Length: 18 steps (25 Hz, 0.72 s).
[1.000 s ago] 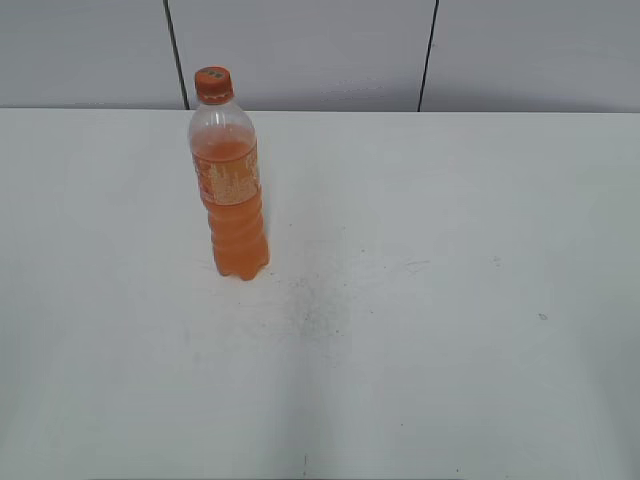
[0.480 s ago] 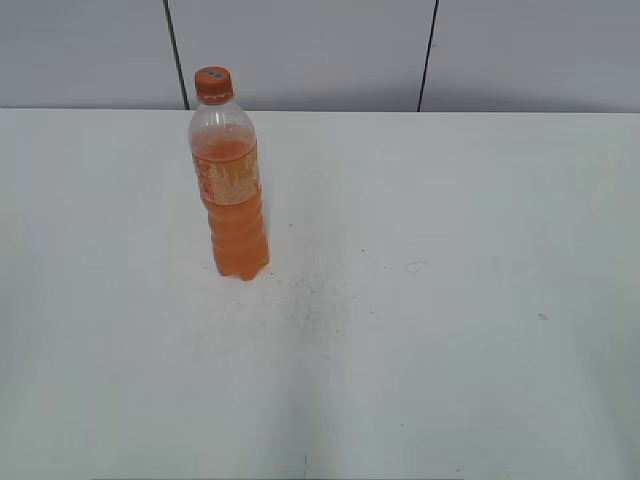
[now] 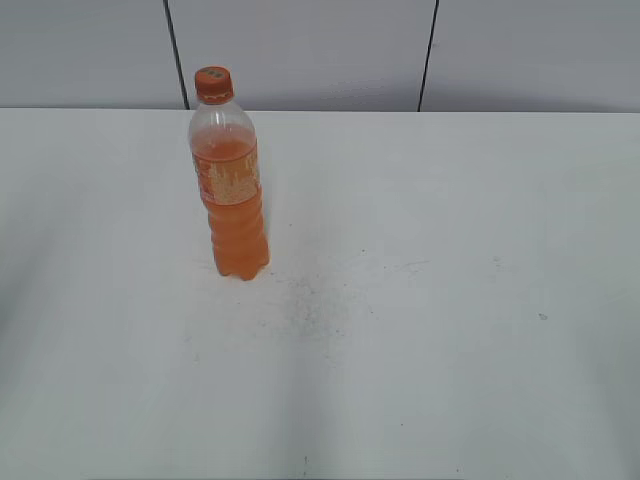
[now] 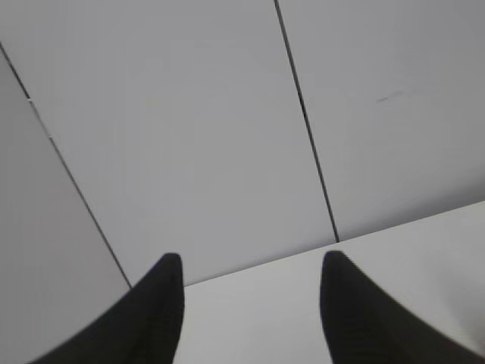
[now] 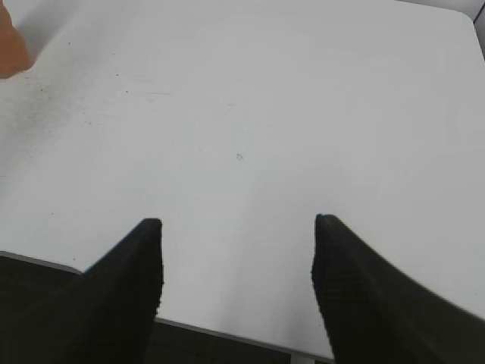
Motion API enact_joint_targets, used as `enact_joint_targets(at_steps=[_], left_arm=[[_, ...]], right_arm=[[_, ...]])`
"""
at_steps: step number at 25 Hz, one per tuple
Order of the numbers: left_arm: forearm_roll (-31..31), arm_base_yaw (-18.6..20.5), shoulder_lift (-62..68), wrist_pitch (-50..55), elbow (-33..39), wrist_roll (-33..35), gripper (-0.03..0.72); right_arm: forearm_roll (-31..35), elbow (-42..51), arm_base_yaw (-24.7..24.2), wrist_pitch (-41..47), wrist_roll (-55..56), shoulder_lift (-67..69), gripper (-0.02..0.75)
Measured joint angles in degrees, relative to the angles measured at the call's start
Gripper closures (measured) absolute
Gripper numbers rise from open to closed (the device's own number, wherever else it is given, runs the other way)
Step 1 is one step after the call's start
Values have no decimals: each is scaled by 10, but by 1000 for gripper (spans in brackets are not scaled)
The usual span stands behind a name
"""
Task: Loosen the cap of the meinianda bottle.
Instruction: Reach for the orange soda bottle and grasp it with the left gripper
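Observation:
The meinianda bottle (image 3: 232,195) stands upright on the white table (image 3: 430,250), left of the middle, with the orange cap (image 3: 213,84) on its neck. A bit of its orange base shows at the top left of the right wrist view (image 5: 10,47). Neither gripper shows in the exterior view. My left gripper (image 4: 250,262) is open and empty, facing the wall and the table's far edge. My right gripper (image 5: 236,224) is open and empty above the table's near edge, well to the right of the bottle.
A grey panelled wall (image 3: 300,50) with dark seams runs behind the table. The table's near edge (image 5: 227,334) shows under my right gripper. Faint dark specks (image 3: 310,295) mark the table right of the bottle.

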Motion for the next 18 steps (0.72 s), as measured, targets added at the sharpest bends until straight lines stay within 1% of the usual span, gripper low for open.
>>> enact_joint_targets(at_steps=[3, 6, 9, 11, 14, 18], left_arm=[[-30, 24, 90, -81, 0, -5, 330], [-51, 68, 189, -145, 0, -6, 333], [-55, 112, 252, -188, 0, -7, 334], [-56, 130, 284, -210, 0, -7, 334], [-49, 140, 333, -250, 0, -7, 334], [-12, 141, 407, -280, -11, -7, 334]], right_arm=[[2, 0, 0, 0, 0, 0, 269], [4, 0, 0, 0, 0, 0, 269], [6, 0, 0, 0, 0, 0, 269], [6, 0, 0, 0, 0, 0, 269], [6, 0, 0, 0, 0, 0, 269], [6, 0, 0, 0, 0, 0, 269]])
